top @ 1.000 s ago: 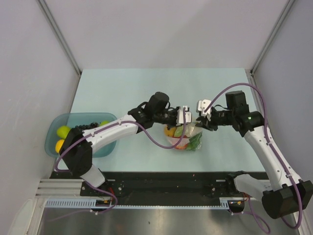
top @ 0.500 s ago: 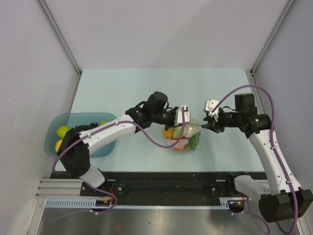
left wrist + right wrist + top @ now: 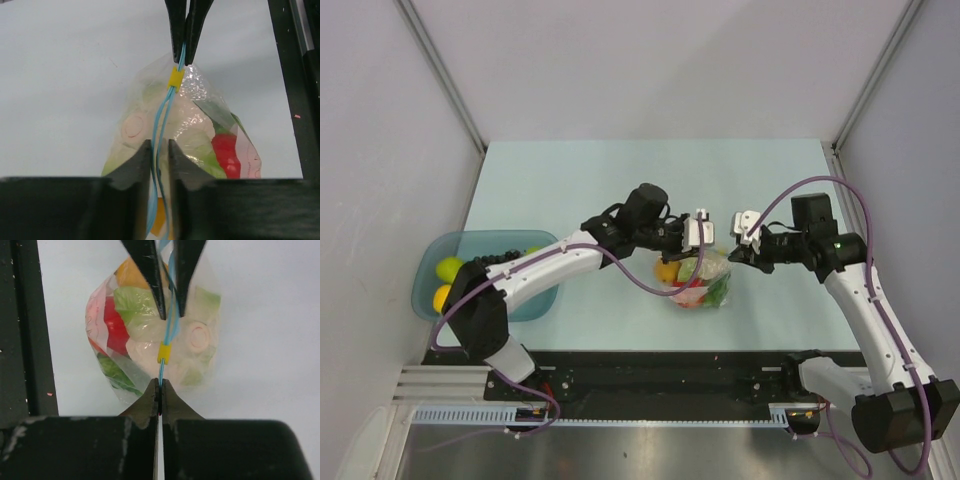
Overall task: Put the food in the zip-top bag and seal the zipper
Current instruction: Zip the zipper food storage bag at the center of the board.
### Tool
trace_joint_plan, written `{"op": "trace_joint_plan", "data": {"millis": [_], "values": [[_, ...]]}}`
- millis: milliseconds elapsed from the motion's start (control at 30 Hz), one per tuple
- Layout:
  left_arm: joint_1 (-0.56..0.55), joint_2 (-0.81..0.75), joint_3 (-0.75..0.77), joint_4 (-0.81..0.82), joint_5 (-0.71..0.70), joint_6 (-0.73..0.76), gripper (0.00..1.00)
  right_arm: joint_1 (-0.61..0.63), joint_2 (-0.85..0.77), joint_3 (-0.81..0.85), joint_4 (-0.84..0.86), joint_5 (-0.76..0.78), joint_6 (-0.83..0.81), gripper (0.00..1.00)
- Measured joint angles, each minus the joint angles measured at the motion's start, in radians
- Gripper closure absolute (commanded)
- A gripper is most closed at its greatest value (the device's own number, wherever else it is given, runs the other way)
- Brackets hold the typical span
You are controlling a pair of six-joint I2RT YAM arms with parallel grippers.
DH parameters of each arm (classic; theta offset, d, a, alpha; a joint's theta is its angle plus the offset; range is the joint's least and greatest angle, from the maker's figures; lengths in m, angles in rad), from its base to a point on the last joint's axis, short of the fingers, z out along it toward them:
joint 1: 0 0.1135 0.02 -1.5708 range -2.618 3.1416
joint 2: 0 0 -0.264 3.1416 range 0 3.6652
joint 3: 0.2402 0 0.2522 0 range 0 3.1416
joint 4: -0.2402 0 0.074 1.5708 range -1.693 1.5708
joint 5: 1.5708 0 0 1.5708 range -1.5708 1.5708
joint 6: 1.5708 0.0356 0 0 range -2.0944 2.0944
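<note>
On the zipper point(image 3: 170, 327), the right gripper point(image 3: 160, 386) clamps.

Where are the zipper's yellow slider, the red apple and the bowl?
yellow slider point(image 3: 164, 353), right wrist view, middle of the tab.
red apple point(image 3: 116, 330), right wrist view, red skin showing through the bag.
bowl point(image 3: 422, 275), top view, its left wall.

The zip-top bag point(image 3: 200, 100) is clear, its zipper point(image 3: 159, 125) light blue with a small yellow tab point(image 3: 175, 78). Inside, the food point(image 3: 132, 305) shows red, orange, pale green-and-white and darker green. The table point(image 3: 620, 180) is pale mint-blue. At the left, a teal bowl point(image 3: 470, 238) holds yellow and yellow-green fruits point(image 3: 448, 268).
</note>
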Motion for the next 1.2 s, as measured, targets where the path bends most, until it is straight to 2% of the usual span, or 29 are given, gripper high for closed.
{"op": "trace_joint_plan", "data": {"millis": [100,233,433,533,633,667,900,1200], "values": [[-0.002,0.001,0.014,0.022,0.0,-0.016,0.54,-0.004,0.0,0.0,0.005,0.0,-0.001,1.0],[-0.011,0.001,0.042,0.042,0.003,-0.033,0.51,-0.009,0.0,0.0,0.015,0.0,0.0,1.0],[-0.046,0.002,0.072,0.078,0.031,-0.033,0.51,-0.01,0.0,-0.001,0.023,-0.006,0.0,1.0],[-0.057,0.012,0.082,0.088,0.039,-0.029,0.56,-0.01,-0.001,-0.004,0.029,-0.007,0.0,1.0],[-0.064,0.042,0.107,0.088,0.045,-0.022,0.66,-0.01,-0.002,-0.004,0.031,-0.008,0.0,1.0],[-0.065,0.052,0.114,0.087,0.047,-0.016,0.75,-0.011,-0.003,-0.005,0.032,-0.008,0.0,1.0],[-0.067,0.072,0.12,0.063,0.05,0.021,0.98,-0.019,-0.011,-0.007,0.035,-0.006,0.0,1.0],[-0.066,0.055,0.101,0.05,0.048,0.072,1.0,-0.041,-0.021,-0.018,0.033,-0.014,-0.016,1.0]]}}
